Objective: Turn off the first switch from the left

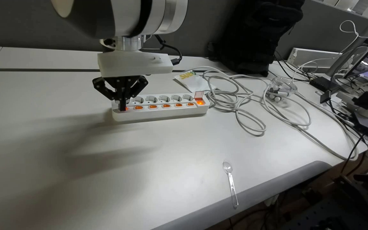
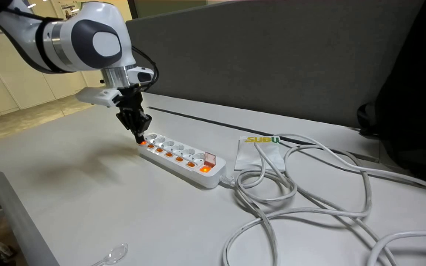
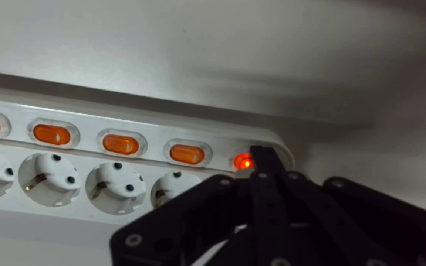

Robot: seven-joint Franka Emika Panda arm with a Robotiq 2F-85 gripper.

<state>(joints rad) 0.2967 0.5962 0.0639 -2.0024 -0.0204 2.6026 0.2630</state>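
Observation:
A long white power strip (image 1: 161, 115) lies on the table, also seen in an exterior view (image 2: 176, 170) and the wrist view (image 3: 87, 107). The first switch, at its cordless end, glows red-orange in the wrist view (image 3: 243, 161) and in an exterior view (image 2: 143, 142). The other switches in the row look unlit orange. My gripper (image 3: 264, 151) is shut, its fingertips together with nothing between them. The tips point down at the outer end of the first switch and cover part of it; whether they touch it I cannot tell. The gripper shows in both exterior views (image 1: 122, 108) (image 2: 139, 139).
A lit main switch (image 2: 205, 169) with a raised clear cover (image 2: 210, 159) is at the strip's cord end. Coiled white cable (image 1: 232, 92) and a paper packet (image 1: 192, 81) lie beyond. A clear spoon (image 1: 231, 182) lies near the table edge. A black backpack (image 1: 257, 35) stands behind.

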